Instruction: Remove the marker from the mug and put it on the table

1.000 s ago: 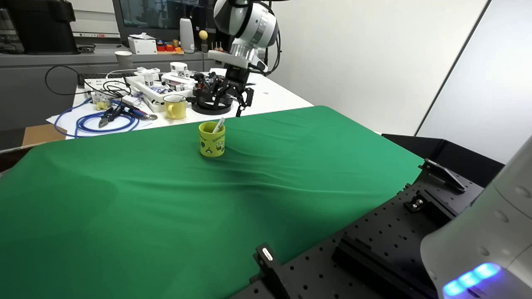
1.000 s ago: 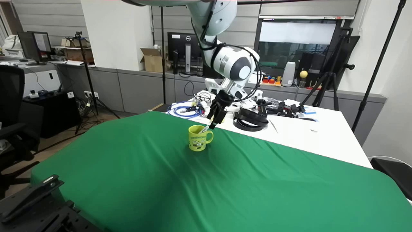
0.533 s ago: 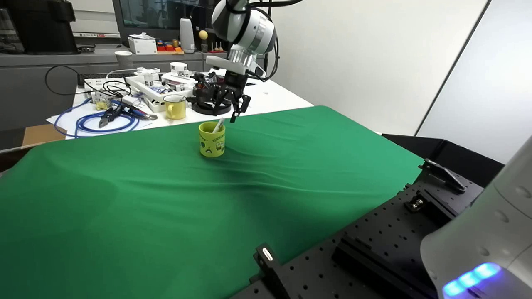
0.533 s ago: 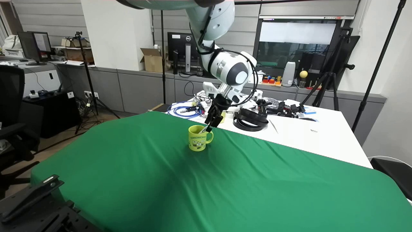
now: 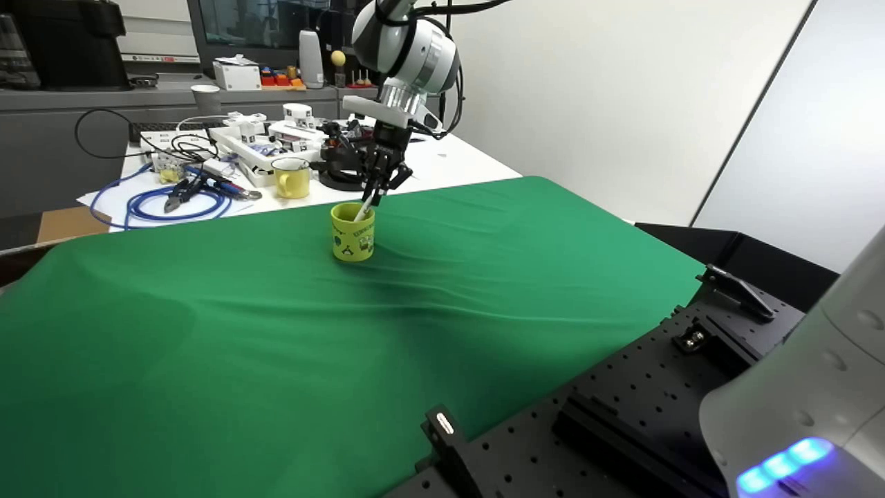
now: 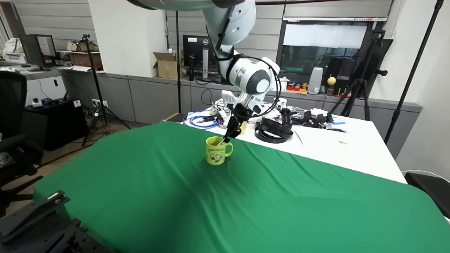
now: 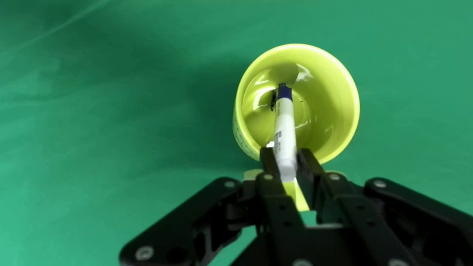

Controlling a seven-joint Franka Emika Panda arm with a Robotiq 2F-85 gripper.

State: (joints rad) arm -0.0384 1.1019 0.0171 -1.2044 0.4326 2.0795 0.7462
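Observation:
The yellow-green mug (image 5: 352,242) stands upright on the green-covered table (image 5: 263,332), its handle below the gripper in the wrist view. Inside it leans the marker (image 7: 284,122), white with a dark blue end down in the mug (image 7: 353,103). Its pale upper end sticks out over the rim on the handle side. My gripper (image 7: 286,155) is shut on that upper end, one finger against each side. In both exterior views the gripper (image 6: 227,140) reaches down to the mug's rim from above and behind. The marker's tip is hidden by the mug in the exterior views.
Behind the cloth, a white table (image 5: 477,159) holds blue cables (image 5: 148,207), pliers, another yellow mug (image 5: 292,180) and a black ring-shaped part (image 6: 272,131). A black perforated plate (image 5: 622,394) borders the cloth near the arm's base.
The gripper has come down and slightly towards the mug, then its fingers have closed from wide apart onto the marker's upper end. The mug has not moved.

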